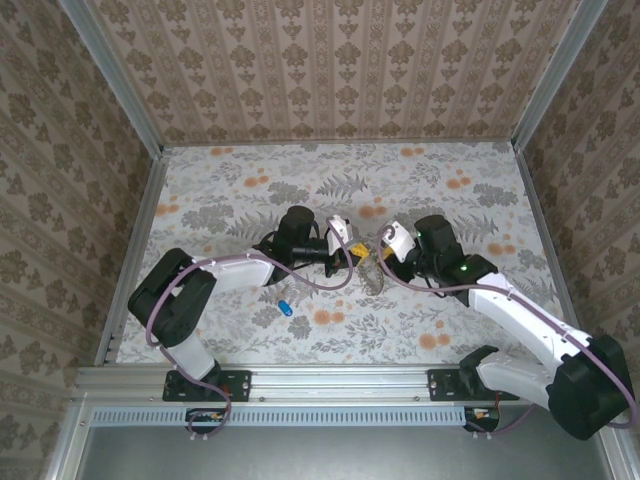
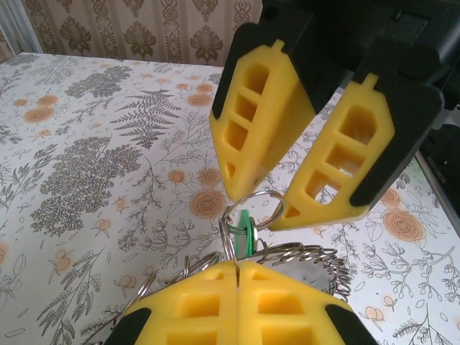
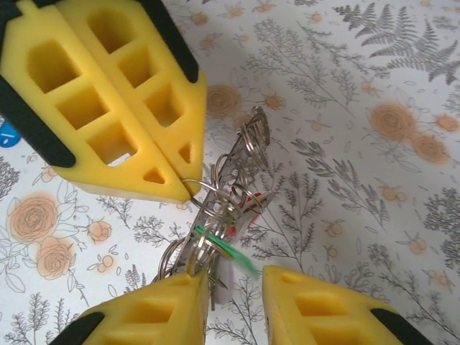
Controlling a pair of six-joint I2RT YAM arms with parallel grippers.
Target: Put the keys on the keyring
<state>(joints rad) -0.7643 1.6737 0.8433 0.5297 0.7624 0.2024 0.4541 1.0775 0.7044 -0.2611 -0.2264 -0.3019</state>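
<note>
The keyring (image 2: pixel 254 193) is a bundle of thin silvery loops hanging just above the table. My left gripper (image 2: pixel 237 264) is shut on one of its wires; from the right wrist it shows at upper left (image 3: pixel 183 188), pinching that loop. A green key (image 2: pixel 246 231) hangs on the wire, and a red key (image 3: pixel 251 203) sits among the loops (image 3: pixel 241 154). My right gripper (image 3: pixel 236 287) is open, its left finger against the loops and the green key's (image 3: pixel 224 246) tip in the gap. From above, both grippers (image 1: pixel 350 255) (image 1: pixel 385 245) meet at mid-table. A blue key (image 1: pixel 284 307) lies loose.
The floral tablecloth (image 1: pixel 460 320) covers the whole table, with patterned walls (image 1: pixel 330 70) on three sides. The loose blue key lies toward the near left of the grippers, under the left arm's cable.
</note>
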